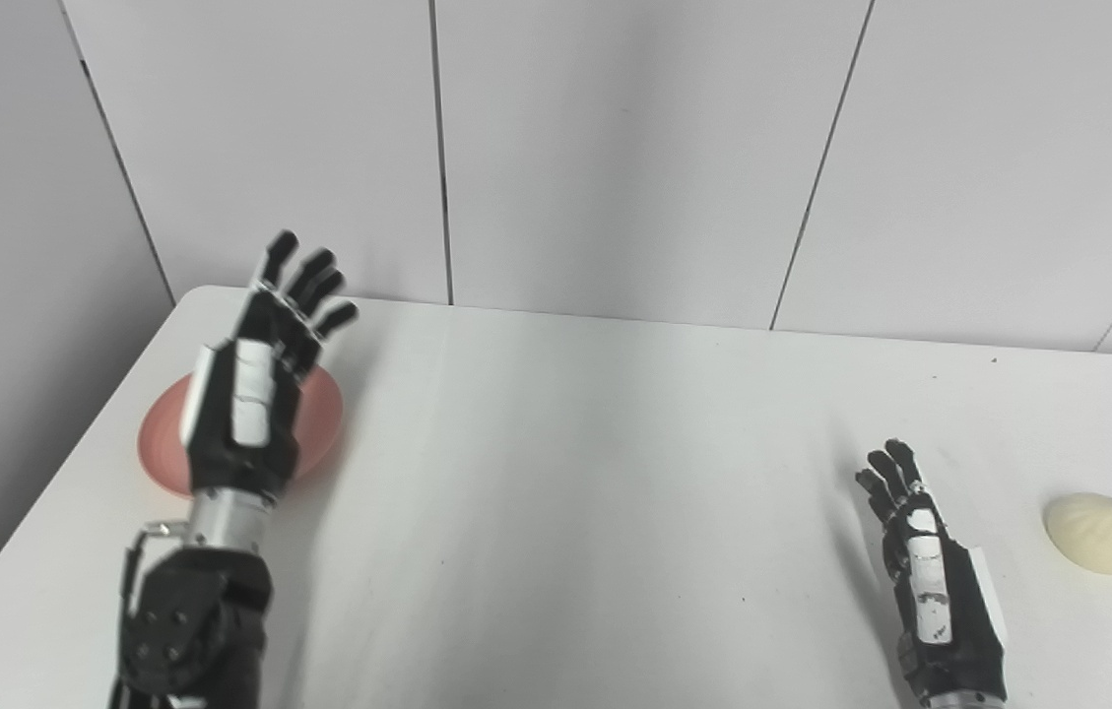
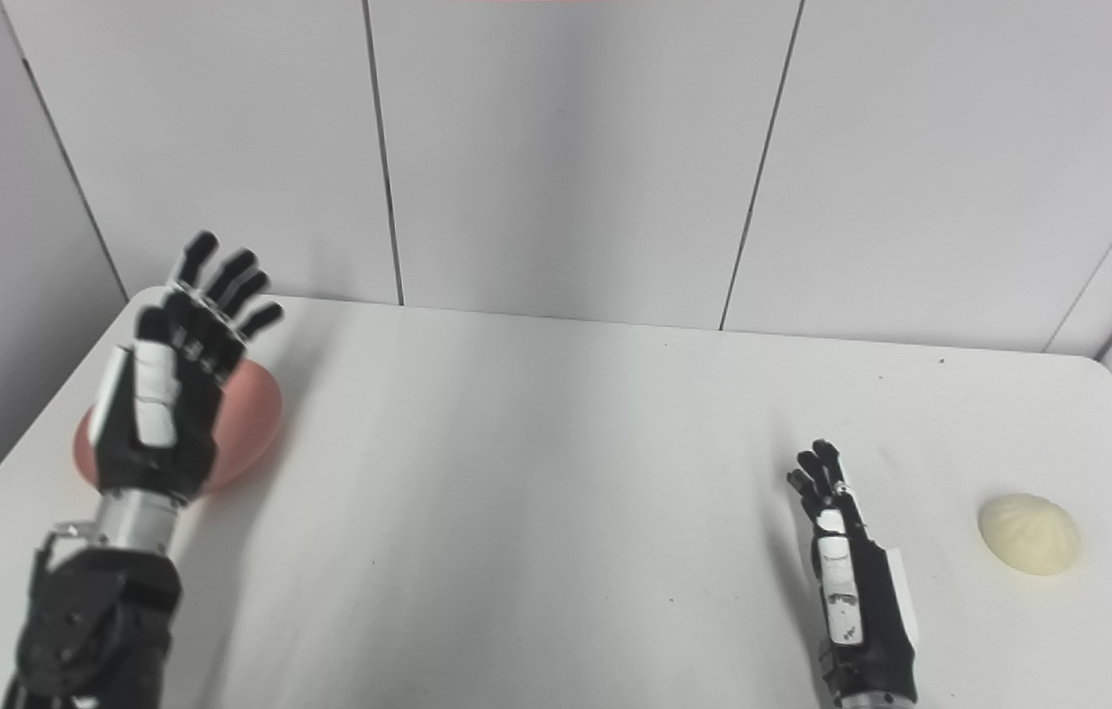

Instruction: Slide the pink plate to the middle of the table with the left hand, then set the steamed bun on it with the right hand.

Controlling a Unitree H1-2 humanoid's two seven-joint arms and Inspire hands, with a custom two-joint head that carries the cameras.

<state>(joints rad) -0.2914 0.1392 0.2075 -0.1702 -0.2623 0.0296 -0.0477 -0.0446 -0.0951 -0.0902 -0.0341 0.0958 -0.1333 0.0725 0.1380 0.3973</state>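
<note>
A white table [image 1: 556,473] fills the lower part of both views, backed by a wall of pale grey panels [image 1: 615,148] divided by thin dark seams. The left arm [image 1: 186,620], black with a silver wrist section, is brought in from the bottom left and is raised over the table's left side. The left hand [image 1: 255,389] is held above the pink plate [image 1: 319,418], its back turned to the cameras and its fingers [image 1: 314,281] stretched out and spread apart, pointing toward the wall; nothing is held in it, and whether the palm touches the plate cannot be told. The pink plate is seen near the left edge of the table, towards the far corner and well away from the table's middle, with much of it hidden behind the hand and wrist. The right hand [image 2: 846,581] is seen low at the right, close over the tabletop, its fingers [image 2: 817,473] loosely apart and slightly curled, with nothing held. The steamed bun [image 1: 1097,533], pale cream and domed, is set on the bare table near the right edge, just beside the right hand but apart from it, and well apart from the plate.
</note>
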